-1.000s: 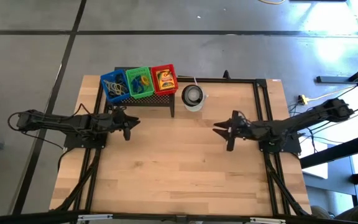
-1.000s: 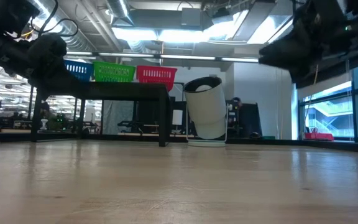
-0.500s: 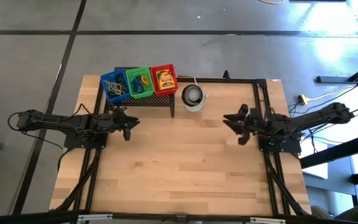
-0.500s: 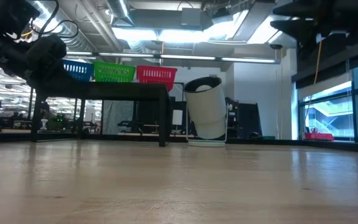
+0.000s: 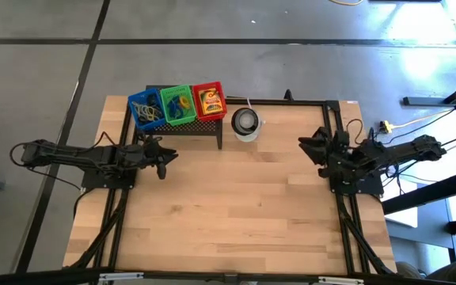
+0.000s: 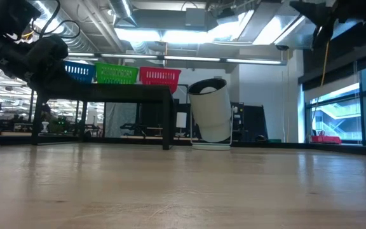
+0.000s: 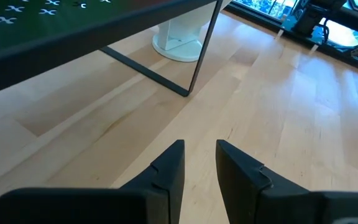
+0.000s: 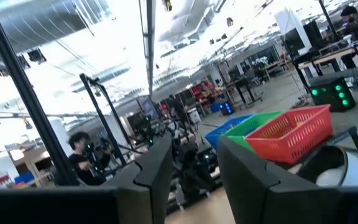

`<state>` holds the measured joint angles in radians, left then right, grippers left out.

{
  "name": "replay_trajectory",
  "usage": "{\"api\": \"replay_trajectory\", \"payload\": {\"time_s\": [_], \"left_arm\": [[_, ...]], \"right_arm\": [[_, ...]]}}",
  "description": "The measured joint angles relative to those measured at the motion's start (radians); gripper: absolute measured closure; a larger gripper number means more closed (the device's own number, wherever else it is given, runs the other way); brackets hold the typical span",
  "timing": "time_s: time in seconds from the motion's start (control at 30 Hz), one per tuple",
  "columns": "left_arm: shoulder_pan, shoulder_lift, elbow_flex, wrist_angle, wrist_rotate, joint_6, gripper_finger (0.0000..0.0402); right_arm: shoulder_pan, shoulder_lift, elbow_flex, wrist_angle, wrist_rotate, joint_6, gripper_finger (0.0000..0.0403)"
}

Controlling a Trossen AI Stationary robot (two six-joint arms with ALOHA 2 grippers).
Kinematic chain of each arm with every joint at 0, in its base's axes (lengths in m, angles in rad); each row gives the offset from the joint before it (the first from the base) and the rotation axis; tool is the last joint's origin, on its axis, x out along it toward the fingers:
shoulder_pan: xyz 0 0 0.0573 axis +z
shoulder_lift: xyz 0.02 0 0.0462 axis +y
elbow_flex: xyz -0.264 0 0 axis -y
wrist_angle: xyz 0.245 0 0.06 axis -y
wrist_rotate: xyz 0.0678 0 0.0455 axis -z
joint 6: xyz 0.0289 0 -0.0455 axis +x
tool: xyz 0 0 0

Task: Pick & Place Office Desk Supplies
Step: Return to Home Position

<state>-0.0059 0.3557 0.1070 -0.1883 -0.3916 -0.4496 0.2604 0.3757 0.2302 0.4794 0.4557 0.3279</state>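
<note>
Left gripper [image 7: 199, 148]: fingers narrowly parted, empty, before the rack [image 5: 188, 126] at the bench's [image 5: 228, 214] far edge. Right gripper [image 8: 194, 146]: parted wider, empty, raised near the right edge.

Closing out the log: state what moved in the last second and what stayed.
The right gripper, open and empty, drew back toward the right edge of the table. Nothing was taken or released. The left gripper, the blue bin, green bin and red bin on the rack, and the white cup stayed put.
</note>
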Motion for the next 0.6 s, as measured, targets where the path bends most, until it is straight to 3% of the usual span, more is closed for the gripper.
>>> {"api": "replay_trajectory", "payload": {"time_s": [0.37,0.6], "left_arm": [[0.000,0.000,0.000,0.000,0.000,0.000,0.0315],[0.000,0.000,0.000,-0.005,-0.001,0.000,0.0314]], "right_arm": [[0.000,-0.112,-0.210,-0.009,0.000,0.000,0.0273],[0.000,-0.193,-0.214,-0.274,0.000,0.002,0.0273]]}}
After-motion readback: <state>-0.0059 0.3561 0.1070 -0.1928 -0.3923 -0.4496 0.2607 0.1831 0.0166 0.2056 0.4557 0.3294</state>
